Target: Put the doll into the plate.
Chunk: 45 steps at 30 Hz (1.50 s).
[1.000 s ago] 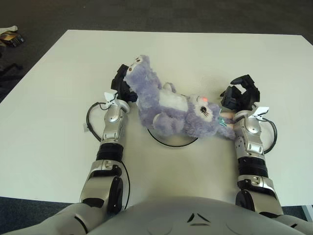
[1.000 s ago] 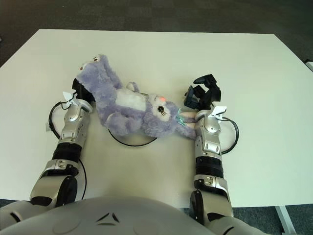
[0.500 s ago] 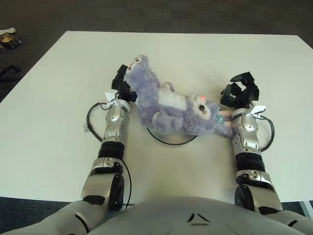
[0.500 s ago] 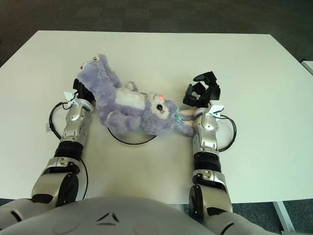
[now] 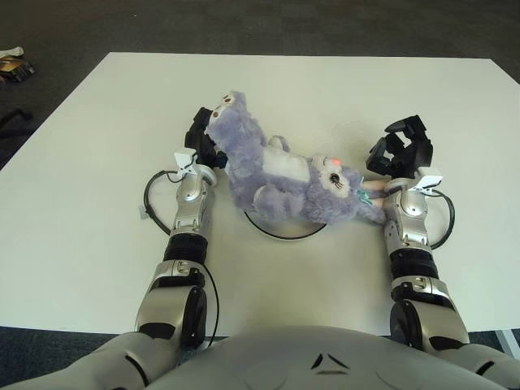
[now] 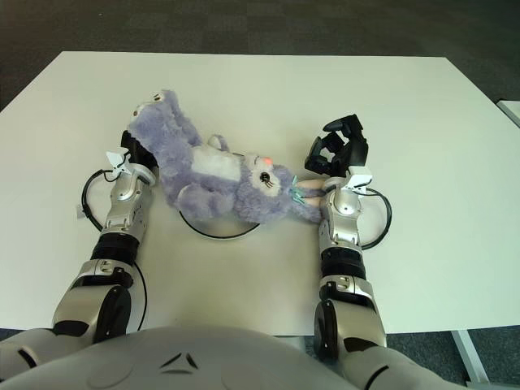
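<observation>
Doll (image 5: 284,183), a purple plush animal, lies stretched on its back across the plate (image 5: 280,234), of which only a dark arc of rim shows below its belly. Its legs reach up past the left hand (image 5: 203,138), which shows pressed against the plush there; whether those fingers grip it I cannot tell. The right hand (image 5: 400,153) hangs just beyond the head, fingers nearly closed and holding nothing. The risk, as I judge it, is overhang: the toy is longer than the plate, so head and legs spill onto the table (image 5: 97,162). If the left hand pulls away while snagged in fur, it could drag the doll off.
</observation>
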Available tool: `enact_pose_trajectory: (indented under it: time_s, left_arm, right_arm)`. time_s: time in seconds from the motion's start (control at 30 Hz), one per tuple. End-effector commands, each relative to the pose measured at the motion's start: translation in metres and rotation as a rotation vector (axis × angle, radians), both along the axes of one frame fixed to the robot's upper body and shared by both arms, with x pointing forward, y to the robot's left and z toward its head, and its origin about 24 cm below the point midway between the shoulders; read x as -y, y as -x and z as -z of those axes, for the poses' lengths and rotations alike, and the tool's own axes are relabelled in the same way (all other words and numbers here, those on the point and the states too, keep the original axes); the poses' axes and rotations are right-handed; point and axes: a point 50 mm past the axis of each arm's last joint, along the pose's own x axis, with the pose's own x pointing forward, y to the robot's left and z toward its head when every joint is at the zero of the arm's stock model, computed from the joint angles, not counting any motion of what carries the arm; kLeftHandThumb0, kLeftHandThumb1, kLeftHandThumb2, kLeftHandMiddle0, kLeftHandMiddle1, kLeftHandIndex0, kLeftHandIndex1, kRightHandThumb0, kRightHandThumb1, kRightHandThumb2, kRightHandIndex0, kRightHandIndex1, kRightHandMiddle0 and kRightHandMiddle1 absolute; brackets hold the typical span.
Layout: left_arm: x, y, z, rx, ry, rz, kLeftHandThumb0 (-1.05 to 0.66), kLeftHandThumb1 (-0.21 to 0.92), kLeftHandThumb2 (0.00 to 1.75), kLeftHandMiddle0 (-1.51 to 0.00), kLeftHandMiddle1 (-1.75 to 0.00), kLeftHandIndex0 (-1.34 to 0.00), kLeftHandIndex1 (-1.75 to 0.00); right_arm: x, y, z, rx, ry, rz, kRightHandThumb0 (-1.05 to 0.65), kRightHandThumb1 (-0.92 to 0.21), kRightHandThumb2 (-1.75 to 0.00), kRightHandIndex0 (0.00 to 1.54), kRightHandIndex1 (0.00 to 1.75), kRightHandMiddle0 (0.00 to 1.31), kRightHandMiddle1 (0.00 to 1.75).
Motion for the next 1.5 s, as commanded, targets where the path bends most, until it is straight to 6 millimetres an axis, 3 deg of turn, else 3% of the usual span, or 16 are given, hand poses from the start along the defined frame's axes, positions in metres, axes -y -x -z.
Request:
enact_pose_trajectory:
  time_s: [0.0, 0.9, 1.47]
  left_arm:
    - [0.0013, 0.0131, 0.0285, -0.108, 0.020, -0.016, -0.01, 0.18, 1.48, -0.60, -1.75, -0.59, -1.75]
    - [-0.0001, 0.0135, 0.0272, -0.117, 0.009, -0.003, -0.01, 0.13, 1.53, -0.64, -1.75, -0.63, -1.75]
    - [-0.0001, 0.0144, 0.0261, -0.117, 0.012, -0.006, -0.01, 0.12, 1.55, -0.65, -1.75, -0.63, -1.75]
  right_arm:
    - [-0.0034, 0.0151, 0.0321, -0.112, -0.038, 0.007, -0.01, -0.11, -1.56, 0.77, 1.74, 0.53, 1.75]
    - [-0.0030, 0.0154, 0.0333, -0.184, -0.056, -0.031, -0.01, -0.06, -1.61, 0.82, 1.75, 0.57, 1.72]
    - [-0.0028, 0.0167, 0.0320, -0.215, -0.071, -0.055, -0.01, -0.10, -1.56, 0.80, 1.70, 0.53, 1.75]
